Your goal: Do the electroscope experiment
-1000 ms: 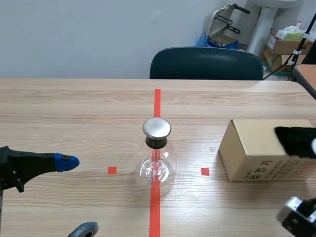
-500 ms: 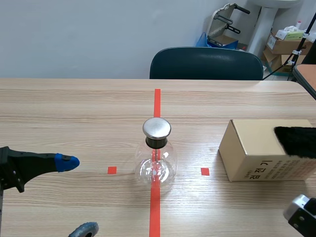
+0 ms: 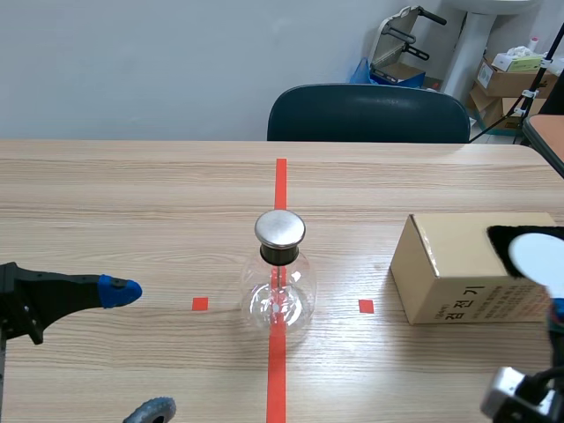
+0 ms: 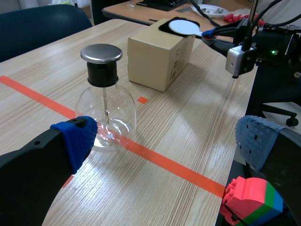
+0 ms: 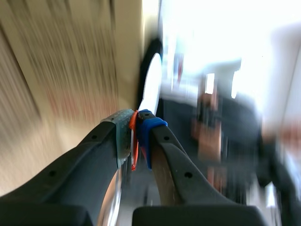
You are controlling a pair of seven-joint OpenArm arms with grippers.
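The electroscope, a glass flask (image 3: 279,295) with a round metal cap (image 3: 280,228), stands on the red centre line. To its right, a black fur cloth (image 3: 507,240) lies on a cardboard box (image 3: 449,273). A white disc (image 3: 539,256) sits over the cloth, and I cannot tell whether they touch. My right gripper (image 5: 136,127) is shut on the disc's thin orange handle (image 5: 134,150), with the disc (image 5: 149,87) ahead of the fingers. My left gripper (image 4: 164,141) is open and empty near the flask (image 4: 106,108). In the scene view its blue pad (image 3: 119,290) is left of the flask.
A dark chair (image 3: 368,113) stands behind the table's far edge, with boxes and clutter (image 3: 511,75) at the back right. A red, green and blue block (image 4: 251,202) shows under my left gripper's right finger, past the table edge (image 4: 225,155).
The right arm has swung and brought the white disc over the black cloth on the box. The left arm and the flask have not moved.
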